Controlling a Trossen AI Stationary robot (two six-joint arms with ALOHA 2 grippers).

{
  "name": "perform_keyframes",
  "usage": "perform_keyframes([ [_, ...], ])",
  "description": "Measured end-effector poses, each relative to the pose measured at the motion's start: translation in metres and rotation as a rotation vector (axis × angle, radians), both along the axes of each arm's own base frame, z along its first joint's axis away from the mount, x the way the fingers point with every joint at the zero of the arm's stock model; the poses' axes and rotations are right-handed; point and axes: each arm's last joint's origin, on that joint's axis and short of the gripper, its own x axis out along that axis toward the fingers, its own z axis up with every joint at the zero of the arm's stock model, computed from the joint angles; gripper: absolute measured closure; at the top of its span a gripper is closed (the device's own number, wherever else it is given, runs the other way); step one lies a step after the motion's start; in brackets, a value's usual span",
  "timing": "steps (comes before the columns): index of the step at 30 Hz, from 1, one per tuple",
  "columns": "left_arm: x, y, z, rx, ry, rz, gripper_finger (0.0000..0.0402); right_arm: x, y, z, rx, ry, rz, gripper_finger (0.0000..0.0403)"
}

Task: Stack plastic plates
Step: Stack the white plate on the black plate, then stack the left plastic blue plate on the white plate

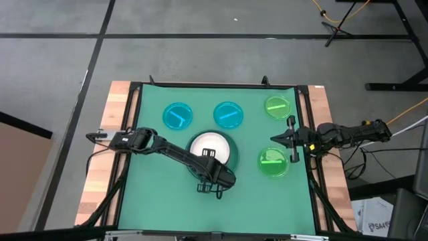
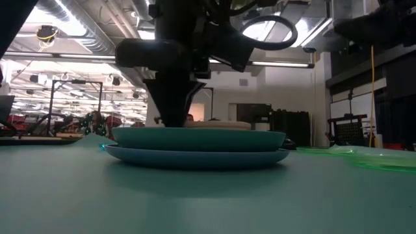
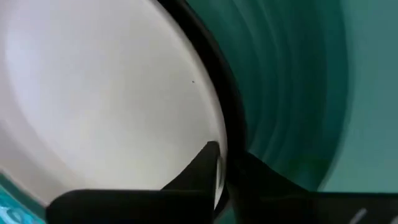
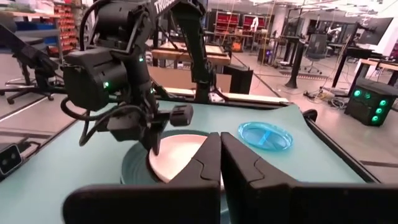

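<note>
A stack sits mid-table: the white plate [image 1: 210, 146] lies on top, with a black plate's rim [image 3: 231, 118] showing just under its edge. Both rest inside the large dark green plate [image 2: 195, 139], which lies on the blue plate [image 2: 195, 158]. My left gripper [image 1: 211, 167] stands over the stack's near edge, shut on the white plate's rim. Two cyan plates [image 1: 177, 116] [image 1: 228, 114] and two translucent green plates [image 1: 277, 107] [image 1: 274, 163] lie flat on the mat. My right gripper [image 1: 277, 138] hovers shut by the table's right edge. My left gripper pinches the near rim of the white plate [image 3: 216, 132] between its two fingers, one finger [image 3: 208, 163] on the plate's inner face and the other outside the edge. It comes from above, pointing down. Whether the black rim is also pinched I cannot tell. The plate lies level in the stack.
A green mat [image 1: 160, 194] covers the table, with wooden strips [image 1: 100, 181] along both sides. The mat's near part has free room. The cyan plates lie toward the far edge, and the translucent green plates lie beside my right arm [image 1: 348, 134].
</note>
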Motion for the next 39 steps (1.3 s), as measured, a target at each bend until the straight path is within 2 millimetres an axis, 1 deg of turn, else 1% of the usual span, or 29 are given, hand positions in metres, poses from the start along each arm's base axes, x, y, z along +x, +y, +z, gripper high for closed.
perform_keyframes([
  [5, -0.001, -0.001, 0.001, -0.055, 0.020, 0.012, 0.0333, 0.000, 0.000, 0.000, 0.001, -0.003, 0.002, 0.0402],
  [8, -0.001, -0.003, 0.009, -0.105, 0.044, 0.016, 0.0316, 0.000, 0.000, 0.000, 0.001, -0.003, 0.002, 0.0402],
  [10, 0.001, -0.004, 0.018, -0.106, 0.032, 0.021, 0.0313, 0.000, 0.000, 0.000, 0.000, -0.003, 0.003, 0.0402],
  [16, 0.003, -0.008, 0.053, -0.017, -0.036, 0.011, 0.0315, 0.000, 0.000, 0.000, -0.025, -0.005, 0.003, 0.0402],
  [19, 0.001, -0.005, 0.065, 0.048, -0.050, -0.010, 0.0315, 0.000, 0.000, 0.001, -0.024, -0.008, 0.003, 0.0402],
  [22, -0.004, 0.004, 0.080, 0.072, -0.092, -0.003, 0.0315, 0.000, 0.000, 0.001, -0.024, -0.009, 0.003, 0.0402],
  [24, -0.011, 0.014, 0.092, 0.097, -0.123, 0.012, 0.0315, 0.000, 0.000, 0.001, -0.024, -0.008, 0.004, 0.0402],
  [28, -0.037, 0.033, 0.117, 0.147, -0.218, 0.057, 0.0315, 0.000, 0.000, -0.001, -0.023, 0.004, 0.004, 0.0402],
  [31, -0.061, 0.050, 0.124, 0.146, -0.288, 0.104, 0.0315, 0.000, 0.000, -0.002, -0.018, 0.017, 0.004, 0.0402],
  [33, -0.079, 0.060, 0.123, 0.144, -0.340, 0.127, 0.0315, 0.000, 0.000, -0.002, -0.018, 0.024, 0.004, 0.0402],
  [35, -0.096, 0.069, 0.118, 0.140, -0.383, 0.141, 0.0315, 0.000, 0.000, -0.002, -0.016, 0.024, 0.004, 0.0402],
  [39, -0.128, 0.084, 0.096, 0.144, -0.394, 0.144, 0.0315, 0.000, 0.000, -0.002, 0.005, 0.026, 0.002, 0.0402],
])
